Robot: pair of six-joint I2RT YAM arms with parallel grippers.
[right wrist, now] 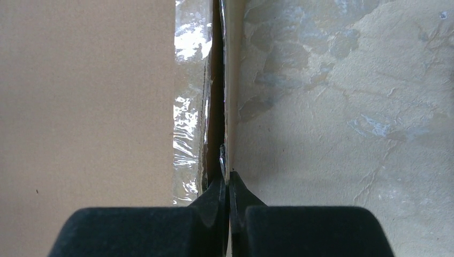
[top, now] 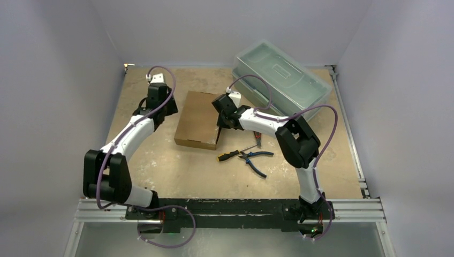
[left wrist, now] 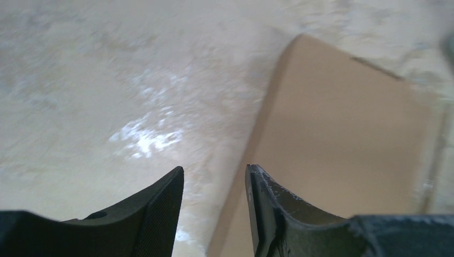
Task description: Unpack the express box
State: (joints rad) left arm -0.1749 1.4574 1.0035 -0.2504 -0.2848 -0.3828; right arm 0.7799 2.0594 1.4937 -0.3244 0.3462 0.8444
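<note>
The box lies shut and flat at mid-table, its long axis running away from the bases, between the two arms; the right arm is at its right long side, the left arm at its left; the right jaws are pressed together at the taped seam on that right edge, tips touching it, though I cannot tell if any film is nipped between them; the left jaws stand partly spread and empty, above the box's left edge with bare table under one finger; the next move likely turns on the seam, which runs straight ahead of the right jaws, so the right arm is better placed.
</note>
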